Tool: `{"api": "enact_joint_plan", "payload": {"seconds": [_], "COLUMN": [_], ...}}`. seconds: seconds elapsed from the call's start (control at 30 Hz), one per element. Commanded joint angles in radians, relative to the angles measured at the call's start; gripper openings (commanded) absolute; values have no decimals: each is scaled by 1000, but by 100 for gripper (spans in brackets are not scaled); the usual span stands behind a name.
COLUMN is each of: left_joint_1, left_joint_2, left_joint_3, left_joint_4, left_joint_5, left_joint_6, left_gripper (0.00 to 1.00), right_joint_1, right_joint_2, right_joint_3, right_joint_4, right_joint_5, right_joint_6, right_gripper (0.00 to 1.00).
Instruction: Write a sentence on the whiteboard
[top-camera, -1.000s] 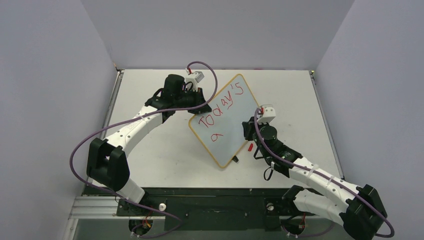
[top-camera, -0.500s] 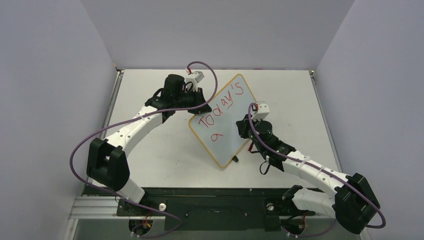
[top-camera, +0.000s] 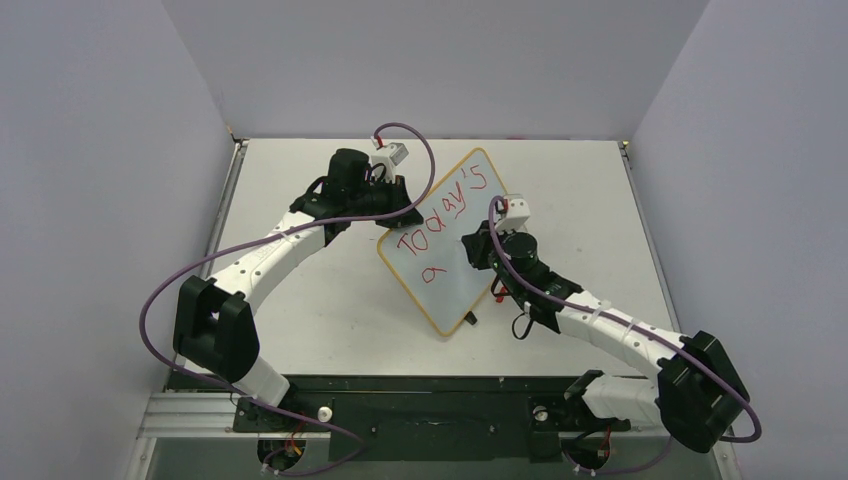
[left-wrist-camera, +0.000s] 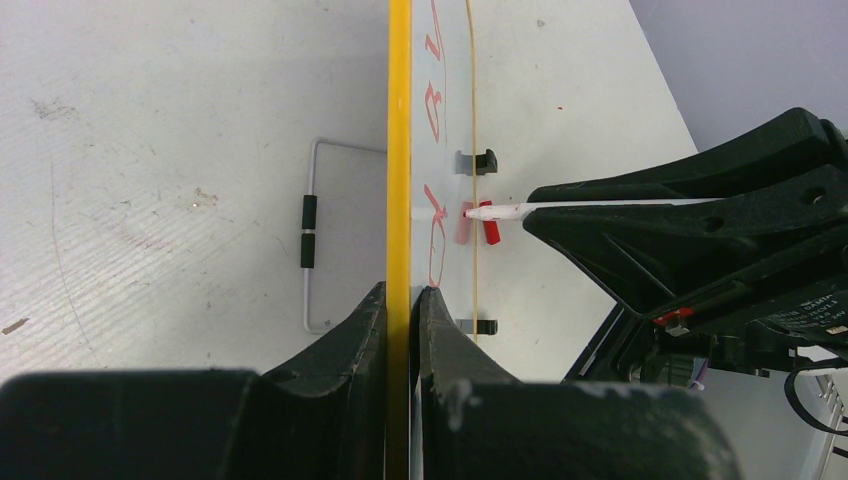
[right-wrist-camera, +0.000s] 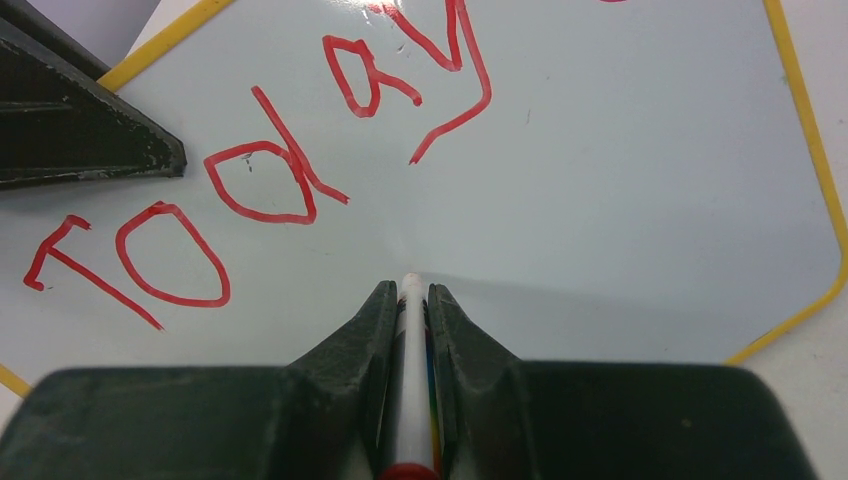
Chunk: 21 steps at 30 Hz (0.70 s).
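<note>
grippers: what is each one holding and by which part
Right gripper pinches the slim white marker pen by its barrel. Left gripper clamps the yellow-framed white whiteboard by its edge.

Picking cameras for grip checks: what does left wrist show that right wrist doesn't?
Left wrist only: the whiteboard frame edge-on, clamped by the left gripper; a wire loop on its unwritten side; two black clips. Right wrist only: the sentence face-on, "Today" legible. Both: the right gripper shut on the marker, tip at the board face, and red writing.
</note>
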Motion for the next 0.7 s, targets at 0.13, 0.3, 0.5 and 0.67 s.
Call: {"api": "enact_joint_plan", "payload": {"seconds": [0.13,0.3,0.5,0.67], "left_joint_1": [4,4,5,5], "left_joint_2": [-26,-24,-23,-20], "left_joint_3": [-10,-9,-6,-6], "left_joint_4": [32,31,33,33], "left_joint_5": [-80,-81,-81,-84], "left_joint_6": [82,84,84,84], "left_gripper": [0,0,0,0], "right_joint_1": [-3,10,37,72], "right_joint_2": [49,60,72,74], "right_joint_3": [76,81,78,65], "right_joint_4": [59,68,68,65], "right_joint_5": [-43,-66,-87,-78], "right_joint_6": [-22,-28,-50,-70], "right_gripper": [0,0,0,0]}}
